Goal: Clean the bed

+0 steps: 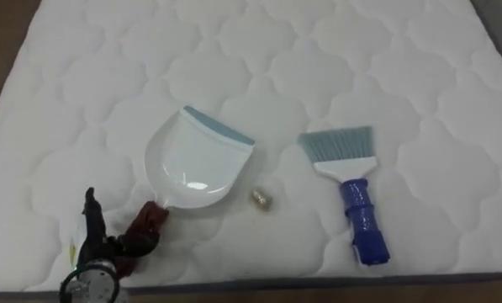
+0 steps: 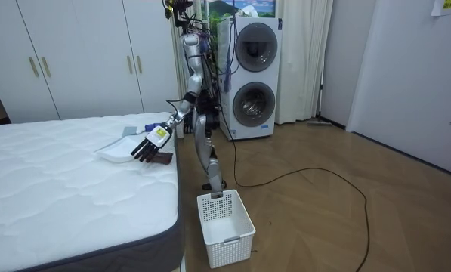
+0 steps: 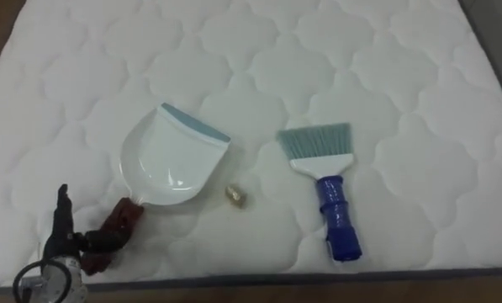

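Closest to the head camera, at the lower left, the left hand (image 1: 106, 251) reaches in over the near edge of the mattress (image 1: 419, 76). Its palm faces right, its thumb reaches out to the right, and its dark fingers (image 1: 124, 246) point away up the bed, to the left of the reddish-brown handle (image 1: 148, 222) of the dustpan (image 1: 192, 164). In the room view the fingers hang loose and spread just beside that handle, not closed on it. I cannot tell whether the fingertips touch it.

The white dustpan lies flat on the quilting, its handle toward the robot and its grey-blue lip pointing away up the bed. Just right of the pan's near rim, and apart from it, sits a small golden scrap (image 1: 261, 199).

Farther right lies the brush (image 1: 351, 181), well apart from the pan. Its pale blue bristles (image 1: 339, 145) point away and its blue grip (image 1: 365, 225) points back at the robot, ending near the mattress's dark-trimmed front edge.

Beyond both tools the quilted surface runs open to the far side.

The room view shows the robot standing on the wooden floor (image 2: 323, 211) beside the bed near its corner, its left arm stretched down over the mattress. A white basket (image 2: 225, 227) stands on the floor by the bed's side. White wardrobe doors (image 2: 74, 53) and a stacked washer and dryer (image 2: 254, 75) are behind the robot.
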Robot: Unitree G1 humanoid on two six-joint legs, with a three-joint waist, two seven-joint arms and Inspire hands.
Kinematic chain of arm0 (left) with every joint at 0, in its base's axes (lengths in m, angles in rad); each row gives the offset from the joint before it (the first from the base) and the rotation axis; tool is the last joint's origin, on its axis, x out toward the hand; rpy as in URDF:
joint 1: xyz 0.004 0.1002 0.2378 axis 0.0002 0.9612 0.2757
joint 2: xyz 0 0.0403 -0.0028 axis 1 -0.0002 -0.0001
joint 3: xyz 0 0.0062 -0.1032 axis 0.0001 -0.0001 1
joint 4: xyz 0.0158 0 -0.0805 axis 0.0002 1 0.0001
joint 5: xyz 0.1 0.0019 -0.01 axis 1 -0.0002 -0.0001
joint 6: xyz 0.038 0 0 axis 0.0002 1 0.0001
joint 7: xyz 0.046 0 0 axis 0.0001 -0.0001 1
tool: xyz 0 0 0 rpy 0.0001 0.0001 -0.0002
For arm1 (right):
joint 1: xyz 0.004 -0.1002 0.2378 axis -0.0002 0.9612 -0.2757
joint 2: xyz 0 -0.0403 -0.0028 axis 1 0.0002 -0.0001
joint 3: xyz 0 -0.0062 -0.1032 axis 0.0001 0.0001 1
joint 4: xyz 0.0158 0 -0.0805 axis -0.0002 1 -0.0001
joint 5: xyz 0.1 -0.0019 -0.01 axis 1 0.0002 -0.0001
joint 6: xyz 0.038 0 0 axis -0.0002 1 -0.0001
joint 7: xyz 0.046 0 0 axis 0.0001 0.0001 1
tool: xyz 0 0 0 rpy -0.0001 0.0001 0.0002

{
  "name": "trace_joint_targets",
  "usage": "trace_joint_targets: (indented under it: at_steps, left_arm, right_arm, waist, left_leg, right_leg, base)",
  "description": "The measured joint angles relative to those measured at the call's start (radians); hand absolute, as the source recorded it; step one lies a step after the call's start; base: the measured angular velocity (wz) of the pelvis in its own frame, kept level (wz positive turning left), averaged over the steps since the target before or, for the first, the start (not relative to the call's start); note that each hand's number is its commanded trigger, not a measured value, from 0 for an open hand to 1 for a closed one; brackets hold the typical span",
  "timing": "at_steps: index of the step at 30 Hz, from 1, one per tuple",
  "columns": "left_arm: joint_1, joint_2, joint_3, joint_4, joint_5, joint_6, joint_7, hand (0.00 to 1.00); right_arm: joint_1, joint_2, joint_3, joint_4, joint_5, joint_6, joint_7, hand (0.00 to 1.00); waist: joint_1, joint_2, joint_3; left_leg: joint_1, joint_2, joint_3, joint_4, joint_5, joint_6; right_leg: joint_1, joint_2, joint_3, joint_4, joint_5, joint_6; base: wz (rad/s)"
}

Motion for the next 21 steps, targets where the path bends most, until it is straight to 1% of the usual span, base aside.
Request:
trace_joint_targets:
  at_steps: [1, 3, 7, 8, 9, 10, 11, 12, 13, 14, 15, 16, 17, 18, 20, 21]
  left_arm:
    - [-0.007, 0.0, -0.008, 0.002, 0.0, 0.0, 0.0, 0.0]
    - [-0.036, 0.0, -0.026, 0.018, -0.001, 0.0, 0.0, 0.0]
    - [-0.073, 0.005, -0.037, 0.063, -0.001, -0.003, 0.0, 0.0]
    - [-0.086, 0.009, -0.051, 0.082, -0.002, -0.002, -0.001, 0.0]
    - [-0.096, 0.012, -0.059, 0.098, -0.001, -0.003, -0.002, 0.0]
    - [-0.103, 0.016, -0.063, 0.111, -0.001, -0.003, -0.002, 0.0]
    - [-0.116, 0.023, -0.063, 0.143, -0.001, -0.002, -0.004, 0.0]
    - [-0.122, 0.012, -0.063, 0.179, 0.001, 0.0, -0.012, 0.0]
    - [-0.127, 0.011, -0.063, 0.196, 0.001, 0.0, -0.018, 0.0]
    - [-0.131, 0.012, -0.063, 0.203, 0.0, 0.0, -0.018, 0.0]
    - [-0.146, 0.013, -0.063, 0.22, 0.001, 0.0, -0.018, 0.0]
    - [-0.167, 0.013, -0.066, 0.226, 0.001, -0.001, -0.018, 0.0]
    - [-0.175, 0.013, -0.068, 0.225, 0.001, -0.002, -0.018, 0.0]
    - [-0.183, 0.014, -0.068, 0.227, 0.001, -0.002, -0.018, 0.0]
    - [-0.179, 0.014, -0.069, 0.243, 0.001, 0.001, -0.018, 0.0]
    - [-0.179, 0.014, -0.069, 0.254, 0.0, 0.006, -0.018, 0.0]
  right_arm:
    - [-0.005, 0.0, 0.002, 0.0, -0.001, 0.0, -0.001, 0.0]
    - [-0.026, 0.001, 0.014, 0.01, -0.002, 0.0, -0.011, 0.0]
    - [-0.038, 0.001, 0.042, 0.015, 0.001, -0.001, -0.025, 0.0]
    - [-0.043, 0.0, 0.042, 0.017, 0.008, -0.004, -0.033, 0.0]
    - [-0.051, -0.001, 0.041, 0.018, 0.022, -0.01, -0.045, 0.0]
    - [-0.058, -0.001, 0.044, 0.018, 0.026, -0.013, -0.054, 0.0]
    - [-0.079, 0.0, 0.057, 0.019, 0.034, -0.012, -0.066, 0.0]
    - [-0.084, -0.009, 0.075, 0.02, 0.038, -0.012, -0.08, 0.0]
    - [-0.086, -0.008, 0.084, 0.031, 0.038, -0.011, -0.092, 0.0]
    - [-0.089, -0.006, 0.091, 0.041, 0.038, -0.01, -0.093, 0.0]
    - [-0.092, -0.004, 0.107, 0.049, 0.038, -0.006, -0.095, 0.0]
    - [-0.085, -0.002, 0.117, 0.05, 0.038, -0.004, -0.095, 0.0]
    - [-0.083, 0.0, 0.117, 0.049, 0.04, -0.001, -0.094, 0.0]
    - [-0.08, 0.003, 0.117, 0.049, 0.04, 0.001, -0.093, 0.0]
    - [-0.082, 0.003, 0.118, 0.049, 0.04, 0.0, -0.094, 0.0]
    - [-0.092, 0.004, 0.12, 0.048, 0.041, -0.001, -0.095, 0.0]
  waist:
    - [0.0, 0.001, 0.0004]
    - [-0.005, 0.004, 0.0097]
    - [-0.013, 0.005, 0.0108]
    - [-0.014, 0.007, 0.0127]
    - [-0.013, 0.01, 0.0181]
    - [-0.011, 0.013, 0.0218]
    - [-0.001, 0.0, 0.0212]
    - [-0.019, 0.021, 0.0202]
    - [-0.029, 0.02, 0.021]
    - [-0.033, 0.02, 0.0215]
    - [-0.047, 0.021, 0.0222]
    - [-0.052, 0.021, 0.0248]
    - [-0.051, 0.02, 0.025]
    - [-0.046, 0.015, 0.0272]
    - [-0.04, 0.015, 0.027]
    - [-0.04, 0.017, 0.0285]
  left_leg:
    - [-0.003, 0.0, 0.0, 0.0, 0.0, 0.0]
    - [-0.007, 0.001, -0.002, 0.0, 0.0, 0.0]
    - [-0.018, 0.002, -0.007, 0.0, 0.0, 0.0]
    - [-0.02, 0.006, -0.029, -0.001, 0.001, 0.0]
    - [-0.02, 0.01, -0.084, -0.001, 0.002, -0.002]
    - [-0.022, 0.01, -0.109, 0.0, 0.002, -0.003]
    - [-0.031, 0.008, -0.121, 0.005, 0.001, -0.006]
    - [-0.047, 0.017, -0.117, 0.012, -0.002, -0.02]
    - [-0.058, 0.02, -0.068, 0.014, 0.002, -0.029]
    - [-0.064, 0.024, -0.041, 0.013, 0.002, -0.03]
    - [-0.075, 0.036, 0.018, 0.009, 0.005, -0.034]
    - [-0.079, 0.046, 0.057, -0.004, 0.014, -0.035]
    - [-0.078, 0.048, 0.075, -0.005, 0.016, -0.029]
    - [-0.084, 0.047, 0.084, -0.001, 0.018, -0.026]
    - [-0.083, 0.044, 0.082, 0.001, 0.019, -0.025]
    - [-0.084, 0.042, 0.083, 0.001, 0.019, -0.024]
  right_leg:
    - [-0.006, 0.0, 0.004, 0.004, 0.0, 0.0]
    - [-0.013, 0.0, 0.005, 0.009, 0.0, 0.0]
    - [-0.031, 0.001, 0.004, 0.021, 0.0, 0.0]
    - [-0.063, 0.003, 0.003, 0.063, -0.002, -0.001]
    - [-0.118, 0.008, 0.007, 0.131, -0.023, -0.004]
    - [-0.144, 0.017, 0.024, 0.123, -0.021, -0.011]
    - [-0.194, 0.026, 0.056, 0.04, 0.053, -0.033]
    - [-0.196, 0.029, 0.033, 0.034, 0.112, -0.047]
    - [-0.193, 0.027, 0.035, 0.03, 0.112, -0.048]
    - [-0.193, 0.027, 0.043, 0.03, 0.112, -0.048]
    - [-0.194, 0.027, 0.065, 0.03, 0.112, -0.048]
    - [-0.199, 0.029, 0.085, 0.034, 0.109, -0.042]
    - [-0.207, 0.031, 0.087, 0.039, 0.108, -0.041]
    - [-0.213, 0.031, 0.091, 0.044, 0.108, -0.039]
    - [-0.212, 0.03, 0.091, 0.043, 0.108, -0.038]
    - [-0.212, 0.027, 0.089, 0.041, 0.109, -0.037]
  base:
    - [0.0]
    - [0.0]
    - [-0.04]
    - [-0.24]
    - [-0.35]
    - [-0.59]
    - [-0.38]
    - [-0.26]
    - [0.06]
    - [0.15]
    - [0.38]
    - [0.45]
    - [0.39]
    - [0.13]
    - [-0.04]
    - [-0.05]
